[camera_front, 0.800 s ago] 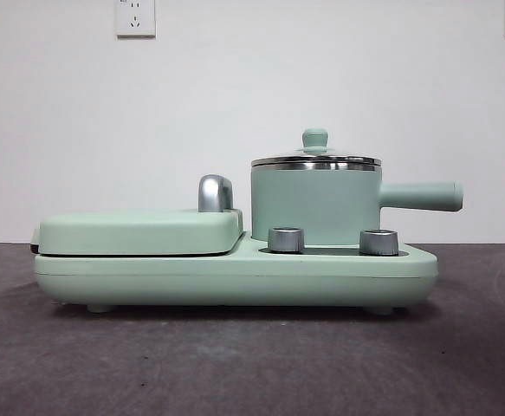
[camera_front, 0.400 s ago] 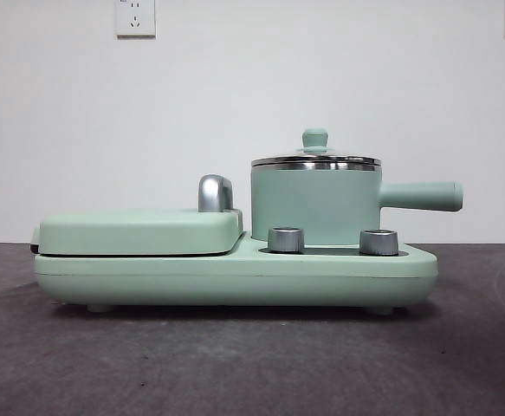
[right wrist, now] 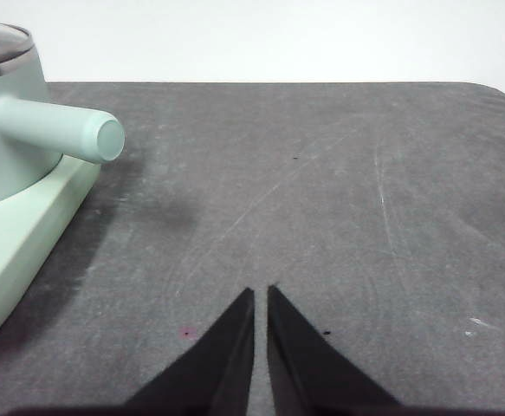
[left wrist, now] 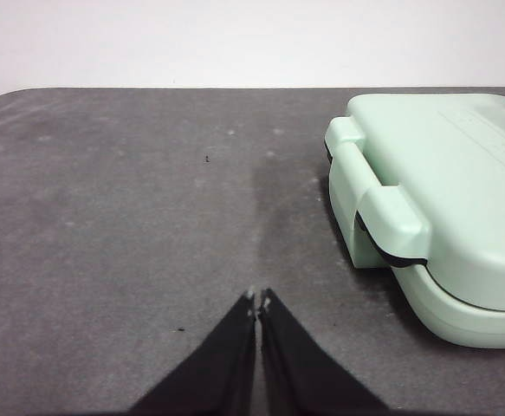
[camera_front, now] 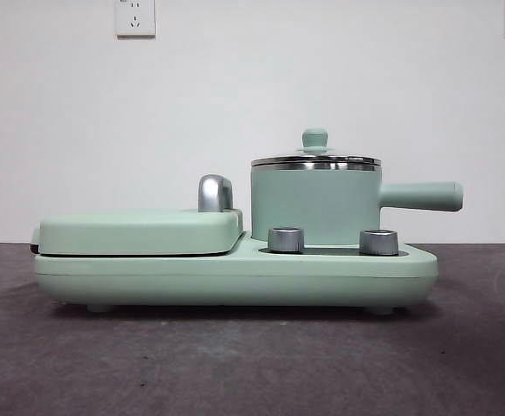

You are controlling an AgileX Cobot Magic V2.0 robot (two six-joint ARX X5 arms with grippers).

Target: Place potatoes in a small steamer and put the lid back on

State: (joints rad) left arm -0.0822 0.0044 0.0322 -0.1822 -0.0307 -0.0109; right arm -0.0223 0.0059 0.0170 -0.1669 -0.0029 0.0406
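Note:
The small steamer, a mint-green pot with a steel rim, stands on the right half of the green cooker base, its long handle pointing right. The glass lid with its green knob rests on the pot. The potatoes are out of view. My left gripper is shut and empty over the dark table, off the griddle end of the cooker. Off the steamer's handle, my right gripper is also shut and empty above the table. Neither arm shows in the front view.
A flat mint-green griddle cover with a chrome handle takes up the base's left half. Two steel dials sit on the base in front of the pot. Dark grey table stretches all round; white wall behind.

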